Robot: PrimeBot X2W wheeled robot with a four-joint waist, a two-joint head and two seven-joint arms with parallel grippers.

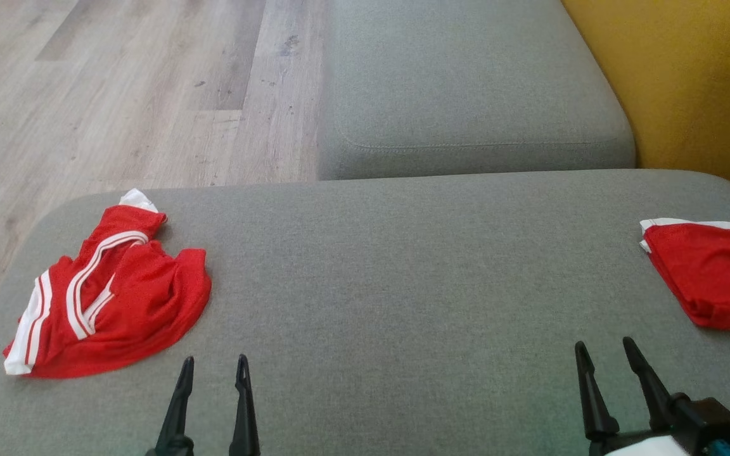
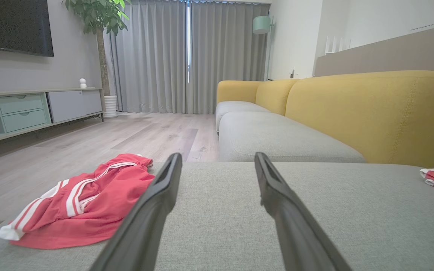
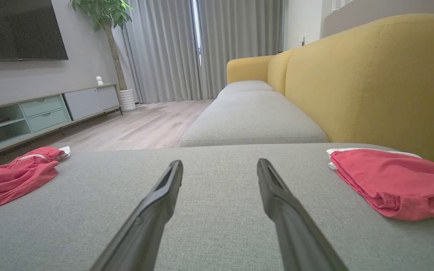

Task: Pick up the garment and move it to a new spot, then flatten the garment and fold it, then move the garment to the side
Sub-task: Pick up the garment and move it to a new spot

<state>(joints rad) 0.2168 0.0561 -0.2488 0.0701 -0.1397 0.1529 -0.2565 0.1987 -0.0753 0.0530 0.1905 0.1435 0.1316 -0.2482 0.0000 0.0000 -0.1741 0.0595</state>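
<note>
The left gripper, fingers apart and empty like the right gripper, hangs near the crumpled red shirt at the left end of the grey cushion; it would do best to pinch the striped collar, not one loose layer, before lifting.

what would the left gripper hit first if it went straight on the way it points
Looks free: the left gripper points across the bare grey cushion, with the crumpled red garment off to its left. It may skim the fabric; height is unclear.
</note>
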